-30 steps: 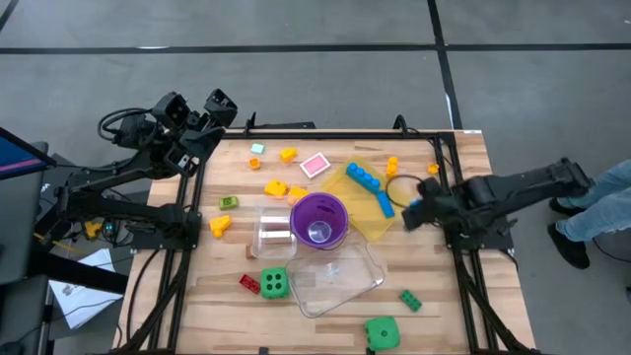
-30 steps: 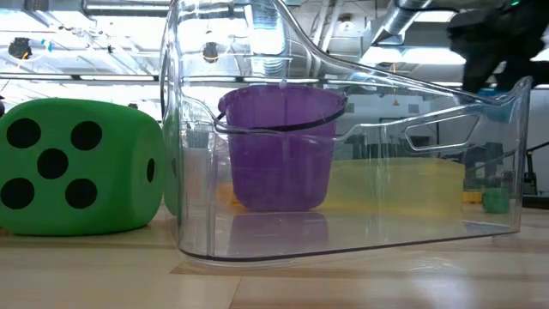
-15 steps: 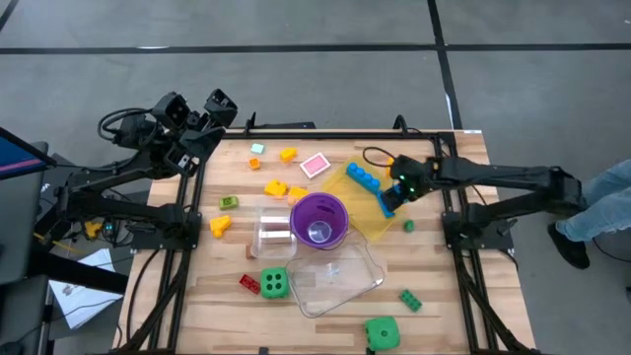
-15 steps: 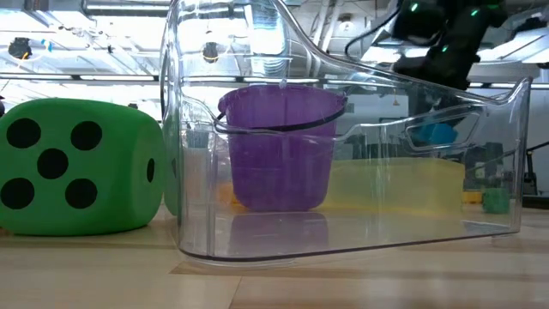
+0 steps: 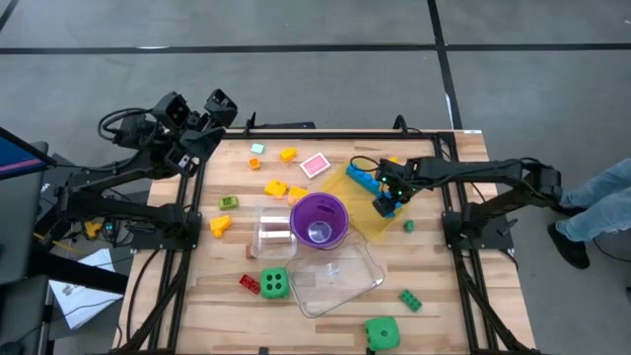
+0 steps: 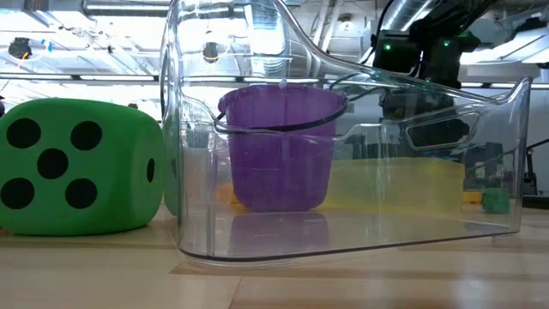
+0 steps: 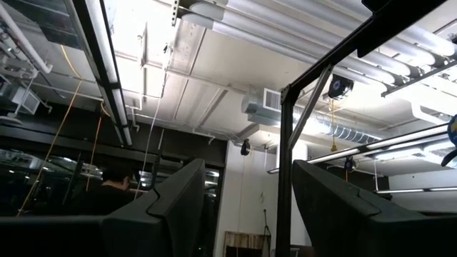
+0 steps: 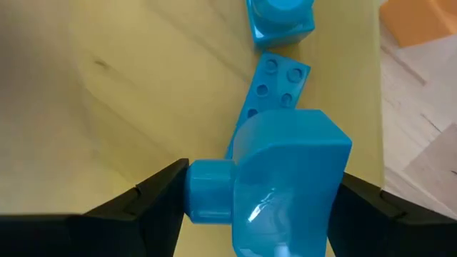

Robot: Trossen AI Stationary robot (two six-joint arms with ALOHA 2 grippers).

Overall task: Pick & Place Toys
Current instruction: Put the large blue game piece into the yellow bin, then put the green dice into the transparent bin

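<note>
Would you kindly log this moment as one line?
right gripper: holding blue toy above yellow tray | left gripper: parked off table corner

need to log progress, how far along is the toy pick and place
Early. No toy shows inside the clear tub, and the purple cup looks empty. In hand: the right gripper holds a blue piece above the yellow tray. The left gripper waits off the table's far left corner. Left: scattered bricks and both green dice.
</note>
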